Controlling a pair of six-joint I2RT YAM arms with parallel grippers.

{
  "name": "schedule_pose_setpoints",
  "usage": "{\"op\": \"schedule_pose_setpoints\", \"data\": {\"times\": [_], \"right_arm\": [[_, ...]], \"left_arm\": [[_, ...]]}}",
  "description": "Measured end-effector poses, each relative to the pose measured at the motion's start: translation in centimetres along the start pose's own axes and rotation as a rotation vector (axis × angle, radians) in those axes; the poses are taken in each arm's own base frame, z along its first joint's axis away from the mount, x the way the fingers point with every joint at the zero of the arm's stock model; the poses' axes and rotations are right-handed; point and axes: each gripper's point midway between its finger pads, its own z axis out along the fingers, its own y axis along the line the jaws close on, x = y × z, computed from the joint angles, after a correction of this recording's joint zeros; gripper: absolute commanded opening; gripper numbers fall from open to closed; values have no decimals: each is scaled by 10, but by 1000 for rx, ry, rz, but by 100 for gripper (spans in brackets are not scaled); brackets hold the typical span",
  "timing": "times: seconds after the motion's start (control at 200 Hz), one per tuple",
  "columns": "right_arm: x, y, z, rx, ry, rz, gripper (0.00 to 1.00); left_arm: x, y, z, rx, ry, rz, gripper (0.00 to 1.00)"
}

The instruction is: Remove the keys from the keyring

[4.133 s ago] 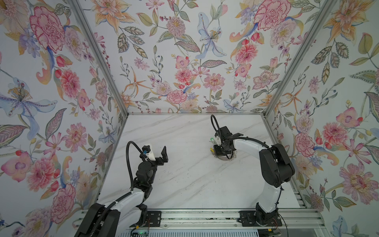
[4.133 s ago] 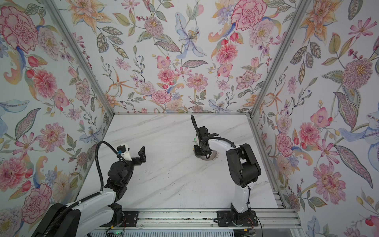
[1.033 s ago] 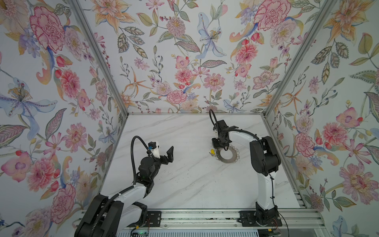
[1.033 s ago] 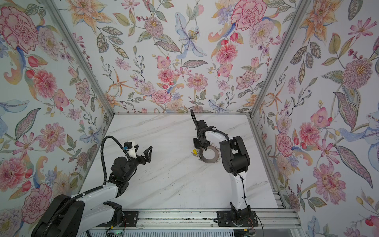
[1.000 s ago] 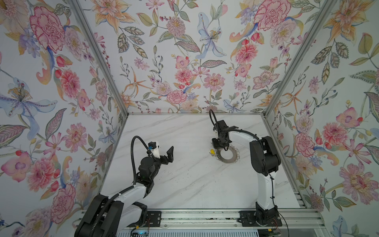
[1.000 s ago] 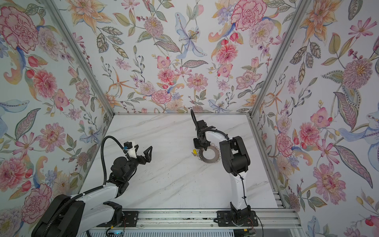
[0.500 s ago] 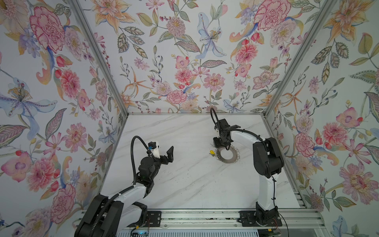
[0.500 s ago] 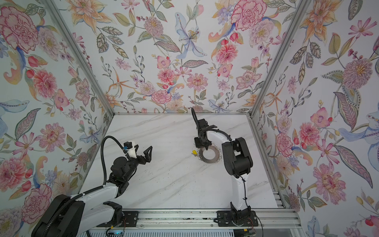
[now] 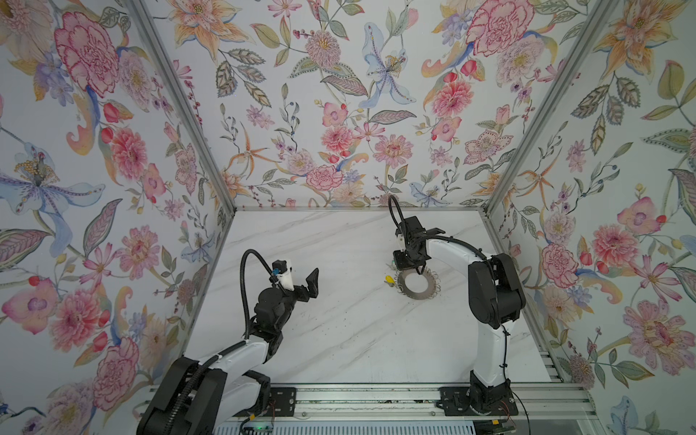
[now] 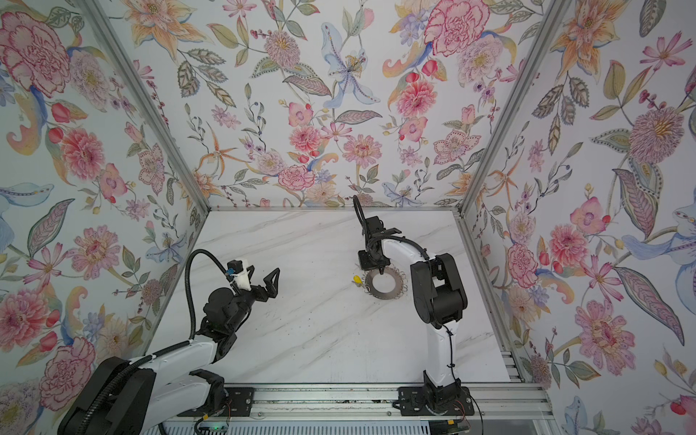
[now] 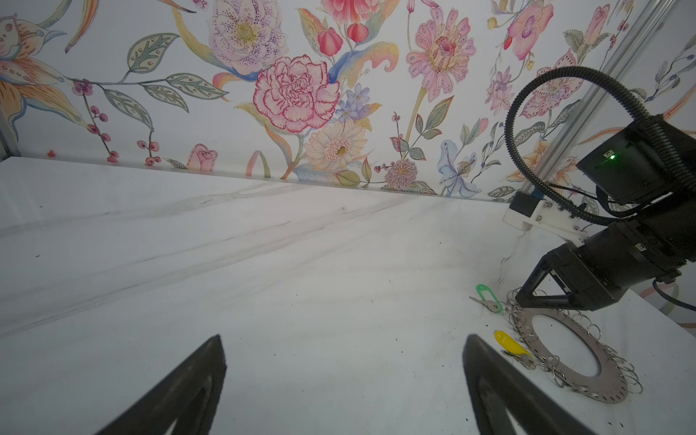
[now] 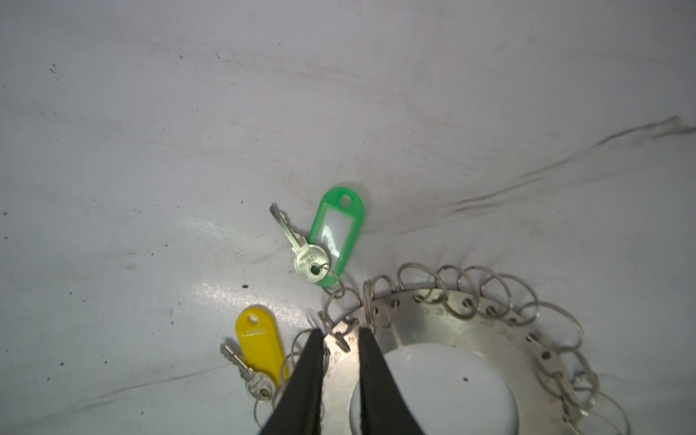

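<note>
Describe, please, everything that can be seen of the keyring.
The keyring is a flat grey metal disc with a large round hole, numbers stamped by small rim holes, and many wire loops. It lies flat on the table. Loops on one side carry the green key and the yellow key. The right end effector, its tips narrowly apart, is down at the rim there; whether it grips is unclear.

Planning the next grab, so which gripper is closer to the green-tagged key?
Right. The right gripper is at the keyring rim, just beside the green-tagged key; the left gripper hangs open well across the table from it.
</note>
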Motion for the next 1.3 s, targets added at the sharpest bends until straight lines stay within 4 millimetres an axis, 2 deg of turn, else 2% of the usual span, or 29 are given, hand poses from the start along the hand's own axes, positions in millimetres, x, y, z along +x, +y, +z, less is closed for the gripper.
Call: {"op": "schedule_pose_setpoints", "data": {"times": [0.355,0.475,0.636,0.811,1.041,1.296], "right_arm": [[5,-1,10,3,26,0,19],[9,-2,17,5,42,-2,17],[10,-1,18,2,47,-9,7],[12,-2,18,2,47,-18,4],[35,4,1,-3,66,-96,4],[69,50,-35,-81,19,-308,5]], "left_arm": [[0,0,0,0,0,0,99],[0,0,0,0,0,0,99],[1,0,0,0,1,0,99],[2,1,1,-2,7,0,99],[6,2,2,-5,18,0,99],[13,2,4,0,42,-17,99]]}}
